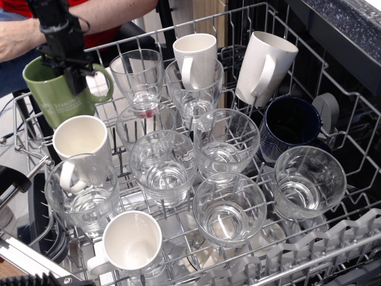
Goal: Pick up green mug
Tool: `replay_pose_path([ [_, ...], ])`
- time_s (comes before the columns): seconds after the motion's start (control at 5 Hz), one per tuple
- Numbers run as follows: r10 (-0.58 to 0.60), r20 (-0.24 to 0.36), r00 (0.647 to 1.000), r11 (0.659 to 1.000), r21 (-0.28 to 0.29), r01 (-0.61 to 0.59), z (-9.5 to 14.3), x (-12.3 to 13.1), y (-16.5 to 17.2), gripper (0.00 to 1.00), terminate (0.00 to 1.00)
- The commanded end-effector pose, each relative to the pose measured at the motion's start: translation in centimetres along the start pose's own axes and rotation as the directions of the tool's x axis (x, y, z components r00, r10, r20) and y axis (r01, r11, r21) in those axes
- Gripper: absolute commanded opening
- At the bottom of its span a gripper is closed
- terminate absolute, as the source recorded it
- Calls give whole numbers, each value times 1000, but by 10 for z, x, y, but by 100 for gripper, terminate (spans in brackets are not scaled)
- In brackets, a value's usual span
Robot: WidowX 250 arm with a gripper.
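Note:
The green mug (58, 95) is olive green with a loop handle on its right and pale lettering on its side. It hangs upright above the back left corner of the dishwasher rack (250, 18). My black gripper (72, 70) comes down from the top left and is shut on the mug's rim next to the handle. The mug's base sits higher than the white mug (81, 143) in front of it.
The rack holds several clear glasses (164, 167), white mugs at the back (265, 65) and front (132, 241), and a dark navy mug (289, 128) at the right. A person's arm (101, 15) in a red shirt is behind the rack at top left.

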State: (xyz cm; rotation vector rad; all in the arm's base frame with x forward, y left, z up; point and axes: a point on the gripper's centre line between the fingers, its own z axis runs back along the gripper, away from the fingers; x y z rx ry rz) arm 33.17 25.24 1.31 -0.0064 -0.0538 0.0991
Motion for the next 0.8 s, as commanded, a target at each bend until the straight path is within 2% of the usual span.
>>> replay_pose_path([
  [0.0,46,243,969,992,102,-73,114,28,0,0,0],
  [0.2,67,238,969,985,141,-102,144,35,1,0,0],
  [0.4,72,200,977,979,173,-108,167,31,4,0,0],
  [0.6,56,188,981,979,181,-91,176,27,10,0,100],
])
